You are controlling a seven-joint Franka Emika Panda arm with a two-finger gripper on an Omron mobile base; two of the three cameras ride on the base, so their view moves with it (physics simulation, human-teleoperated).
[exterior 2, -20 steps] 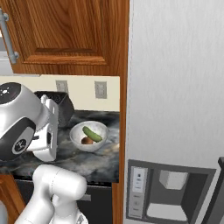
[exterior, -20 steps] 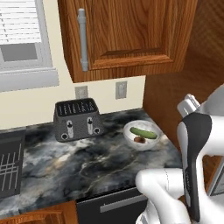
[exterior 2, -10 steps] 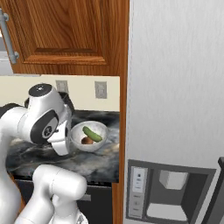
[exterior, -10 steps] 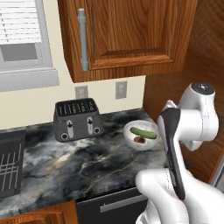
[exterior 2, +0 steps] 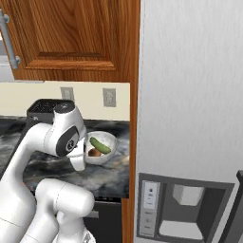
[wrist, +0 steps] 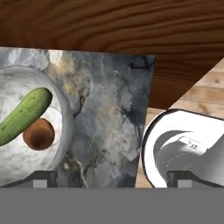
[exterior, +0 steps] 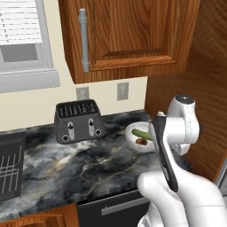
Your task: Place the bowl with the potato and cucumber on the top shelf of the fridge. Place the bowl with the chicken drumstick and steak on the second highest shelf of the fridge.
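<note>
Now arm (exterior: 175,133) nearer bowl (exterior: 133,132).

from my seat, the marble counter (exterior: 84,164) lies bare between the toaster (exterior: 79,120) and the bowl with the potato and cucumber (exterior 2: 100,148), so i see free passage from the left side. the bowl sits close to the wooden side panel (exterior: 190,88), leaving only a thin strip of counter on that flank. the upper cabinet (exterior: 128,35) overhangs the back wall, though open air remains between its underside and the bowl rim. in the hand view i see bare counter right of the bowl, ending at its front edge. the fridge door (exterior 2: 190,95) stands closed beyond the panel.
</note>
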